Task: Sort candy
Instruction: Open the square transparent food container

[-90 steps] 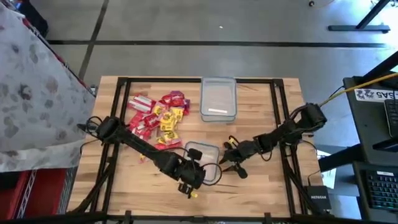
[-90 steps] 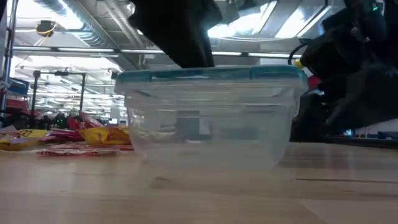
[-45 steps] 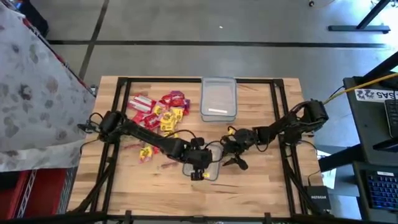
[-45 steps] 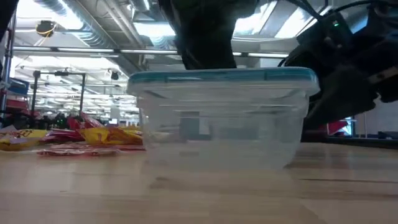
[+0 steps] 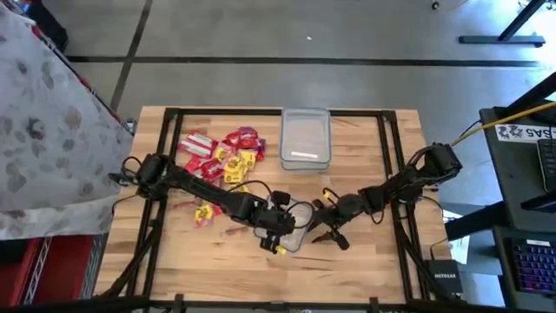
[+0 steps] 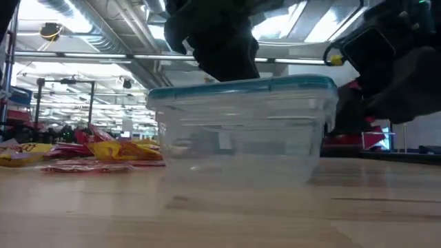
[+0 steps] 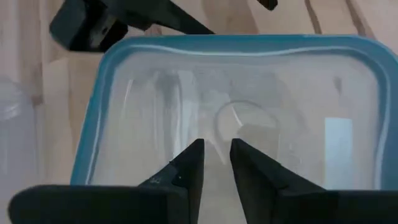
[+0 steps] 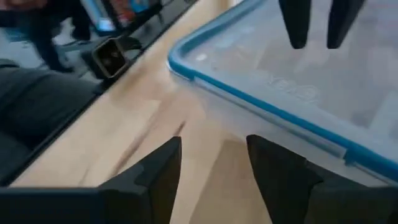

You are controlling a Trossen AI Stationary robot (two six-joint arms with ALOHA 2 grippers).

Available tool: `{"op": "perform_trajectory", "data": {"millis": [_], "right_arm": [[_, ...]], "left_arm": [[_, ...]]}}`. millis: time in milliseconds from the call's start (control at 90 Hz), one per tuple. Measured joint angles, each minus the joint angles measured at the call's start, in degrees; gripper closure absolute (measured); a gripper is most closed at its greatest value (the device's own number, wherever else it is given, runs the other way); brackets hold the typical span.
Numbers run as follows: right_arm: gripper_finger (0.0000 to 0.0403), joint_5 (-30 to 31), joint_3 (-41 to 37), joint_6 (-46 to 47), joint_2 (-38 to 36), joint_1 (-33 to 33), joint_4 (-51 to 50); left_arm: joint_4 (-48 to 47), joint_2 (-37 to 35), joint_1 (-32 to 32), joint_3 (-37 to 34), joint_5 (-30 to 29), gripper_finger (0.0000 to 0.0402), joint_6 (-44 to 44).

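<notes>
Candy (image 5: 217, 163): main heap of red and yellow packets sits on the table, none in a tub. From the left gripper (image 5: 280, 236) the heap is well apart, back along its own arm toward that arm's base. Heap's long axis runs diagonally, roughly in line with the left forearm. Two loose packets (image 5: 201, 214) lie between heap and gripper, much nearer to it. The low view shows the heap (image 6: 103, 151) flat on the wood beyond the tub.

Left arm is clearly the nearer one to all the candy. The right gripper (image 5: 328, 233) is on the tub's other side, further from it.

Left gripper hovers right over the lidded tub (image 5: 298, 211). In its wrist view the fingers (image 7: 186, 171) are almost together, with a slim gap and nothing between them, aimed at the teal-rimmed lid (image 7: 242, 42). Right gripper is just beside the tub's corner, fingers (image 8: 155, 168) spread wide and empty. A second tub (image 5: 305, 139) sits further off beyond both grippers.

Judgement: the lid is on, so no candy can go in yet. The next move likely turns on the lid, not the heap.

Change: a second ago the left gripper was already over the lid; it has only shifted slightly. The right gripper has dropped back toward the near edge since half a second ago. In the low view the tub (image 6: 241, 131) now sits slightly tilted and shifted.
</notes>
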Motion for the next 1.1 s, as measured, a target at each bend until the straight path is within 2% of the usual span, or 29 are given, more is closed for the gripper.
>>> {"op": "perform_trajectory", "data": {"millis": [111, 200, 278, 578, 800, 978, 1100], "right_arm": [[0.0225, -0.90, -0.08, 1.51, 0.04, -0.13, -5.06], [0.0226, 4.29, -0.11, 1.54, 0.06, -0.14, -7.92], [0.0226, 7.08, -0.11, 0.94, 0.06, -0.16, -6.20], [0.0226, 6.54, -0.33, -1.27, 0.24, -0.15, -1.08], [0.0226, -1.48, -0.35, -1.06, 0.26, -0.21, -0.40], [0.0226, -13.86, 0.19, 0.01, -0.16, 0.11, 2.80], [0.0226, -15.07, 0.22, 0.25, -0.84, 1.49, 1.03]], "left_arm": [[0.05, 0.00, -0.11, -0.02, 0.06, 0.0334, 0.34], [0.09, 0.00, -0.38, -0.02, -0.04, 0.0334, 0.90], [0.10, 0.00, -0.35, -0.02, 0.00, 0.0334, 0.90], [0.55, 1.53, -0.31, 0.04, 0.37, 0.0334, 1.09], [4.21, 4.01, -0.43, 0.44, -0.84, 0.0343, -3.26], [6.28, 4.81, -0.54, 0.47, -0.94, 0.0365, -4.69], [7.98, 5.18, -0.76, 0.52, -1.74, 0.0374, -4.24]]}}
